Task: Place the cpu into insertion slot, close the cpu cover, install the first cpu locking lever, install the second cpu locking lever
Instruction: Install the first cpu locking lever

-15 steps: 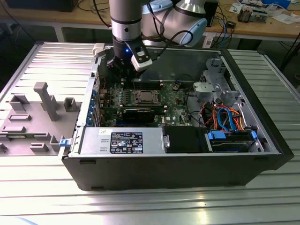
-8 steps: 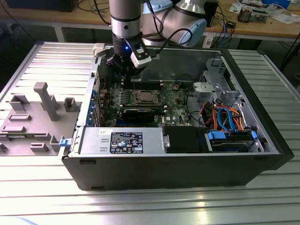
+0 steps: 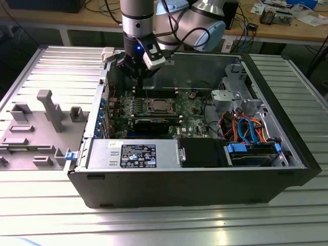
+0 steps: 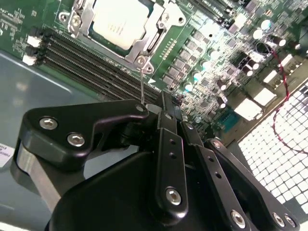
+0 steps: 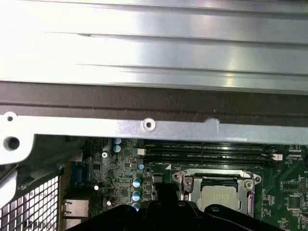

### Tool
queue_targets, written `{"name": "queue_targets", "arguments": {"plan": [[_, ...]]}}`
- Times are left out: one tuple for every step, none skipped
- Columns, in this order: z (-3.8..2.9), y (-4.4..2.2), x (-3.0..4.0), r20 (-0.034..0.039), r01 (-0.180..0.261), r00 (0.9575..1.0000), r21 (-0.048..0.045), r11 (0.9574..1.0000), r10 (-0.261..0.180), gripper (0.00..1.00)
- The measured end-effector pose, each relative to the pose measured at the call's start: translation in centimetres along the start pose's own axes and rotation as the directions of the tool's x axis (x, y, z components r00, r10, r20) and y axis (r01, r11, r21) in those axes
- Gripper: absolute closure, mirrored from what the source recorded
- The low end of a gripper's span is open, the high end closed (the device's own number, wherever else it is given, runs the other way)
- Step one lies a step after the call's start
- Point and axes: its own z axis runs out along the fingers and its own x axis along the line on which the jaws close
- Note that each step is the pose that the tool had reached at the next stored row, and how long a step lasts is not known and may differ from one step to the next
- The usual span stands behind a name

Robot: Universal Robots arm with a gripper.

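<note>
The cpu [image 4: 120,21] lies in the insertion slot on the green motherboard, its dull silver top showing through the window of the cpu cover [image 4: 149,42], which lies flat around it. In the first wrist view the cpu [image 5: 220,197] and the cpu cover [image 5: 186,184] sit just past the black gripper body. A thin wire locking lever [image 4: 141,84] stands up from the slot's corner and ends beside the gripper's knuckle. My gripper [image 4: 166,102] is shut, with nothing seen between its fingers. In the exterior view the gripper [image 3: 137,78] hangs above the board, behind and to the left of the cpu [image 3: 158,106].
Long black memory slots [image 4: 91,60] run along one side of the socket. The open case has a metal wall [image 5: 144,126], a drive cage with coloured cables [image 3: 246,128] on the exterior view's right and a power supply [image 3: 133,154] in front. A grey fixture tray [image 3: 36,128] lies on the left.
</note>
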Motion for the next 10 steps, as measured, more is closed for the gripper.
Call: {"name": "queue_targets", "arguments": {"plan": [[0.0, 0.01, 0.0, 0.0012, 0.0, 1.0, 0.0, 1.0, 0.0, 0.89], [0.01, 0.01, -0.02, 0.0024, 0.0, 1.0, -0.0001, 1.0, 0.0, 0.89], [0.0, 0.01, -0.14, 0.0024, 0.0, 1.0, 0.0001, 1.0, 0.0, 0.89], [0.01, 0.0, -0.28, 0.0024, 0.0, 1.0, 0.0001, 1.0, 0.0, 0.89], [0.01, -0.01, -0.47, 0.0025, 0.0, 1.0, 0.0001, 1.0, 0.0, 0.89], [0.01, -0.01, -0.63, 0.0024, 0.0, 1.0, 0.0001, 1.0, 0.0, 0.89], [0.02, -0.02, -0.78, 0.0025, 0.0, 1.0, 0.0, 1.0, 0.0, 0.89], [0.02, -0.03, -1.0, 0.0024, 0.0, 1.0, 0.0, 1.0, 0.0, 0.89], [0.03, -0.04, -1.19, 0.0024, 0.0, 1.0, 0.0, 1.0, 0.0, 0.89], [0.03, -0.05, -1.41, 0.0024, 0.0, 1.0, 0.0, 1.0, 0.0, 0.89]]}}
